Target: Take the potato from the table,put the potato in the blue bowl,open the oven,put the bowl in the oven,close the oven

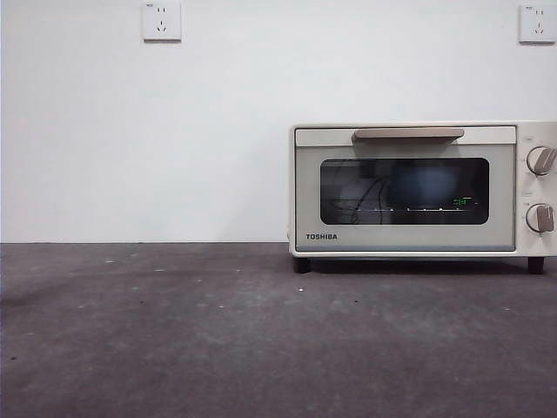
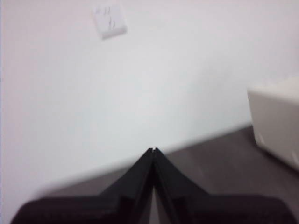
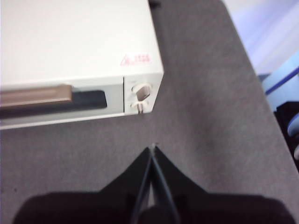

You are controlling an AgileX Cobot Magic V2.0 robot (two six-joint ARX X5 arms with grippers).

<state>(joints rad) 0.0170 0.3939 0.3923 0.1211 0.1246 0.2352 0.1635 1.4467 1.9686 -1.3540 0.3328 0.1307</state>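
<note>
One cream-white boxy toaster oven stands on the dark grey speckled bench, toward its right side and back against the white wall. The word TOSHIBA is printed in dark letters at the lower left corner of its door. The door is closed, with one beige bar handle along its top and a dark glass window below; a bluish shape shows dimly behind the glass, along with small green lit marks too small to read. Two round knobs sit one above the other on the right of the front. The right wrist view shows a small red warning label on the oven's top, its text too blurred to read. Two white wall sockets are mounted high on the wall. No potato can be seen outside the oven.

The left gripper hangs above the bench with its jaws pressed together, holding nothing. The right gripper sits above the bench in front of the oven's knob side, jaws likewise closed and empty.
</note>
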